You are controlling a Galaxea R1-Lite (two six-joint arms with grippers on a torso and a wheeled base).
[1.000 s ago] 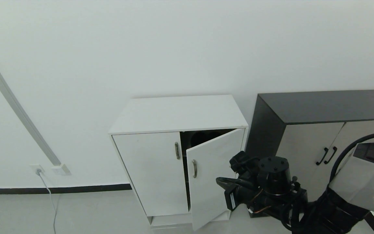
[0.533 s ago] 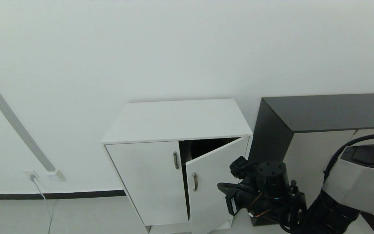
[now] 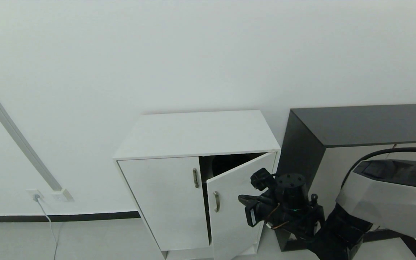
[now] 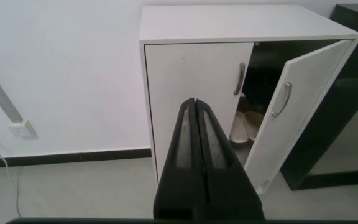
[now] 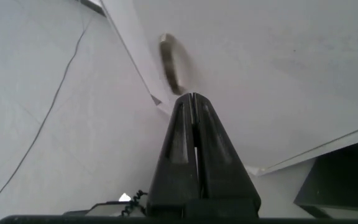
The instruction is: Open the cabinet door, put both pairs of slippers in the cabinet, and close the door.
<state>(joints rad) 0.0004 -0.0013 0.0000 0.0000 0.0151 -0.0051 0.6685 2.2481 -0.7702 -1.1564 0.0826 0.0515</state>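
Against the wall: I have the white cabinet (image 3: 197,133) standing on the floor, with a dark cabinet (image 3: 356,122) just beside it on my right.
Right door (image 3: 235,202): it stands ajar, swung out at its handle edge, leaving a dark gap at the middle of the cabinet front.
Left door (image 3: 164,202): flush with the cabinet front, its handle next to the gap.
Slippers (image 4: 246,127): through the gap, my left wrist camera shows pale slippers lying on the bottom board inside the cabinet; I cannot tell how many pairs.
Right gripper (image 5: 192,96): clenched with nothing between the fingers, which are pressed flat together. It sits low in front of the right door, tips pointing at the door face just beside the door handle (image 5: 171,55). I cannot tell whether it touches the panel.
Left gripper (image 4: 195,101): also clamped tight on nothing, held well back from the cabinet and aimed at the left door.
Wall, far left: a socket with a cord (image 3: 34,196) hanging down to the floor.
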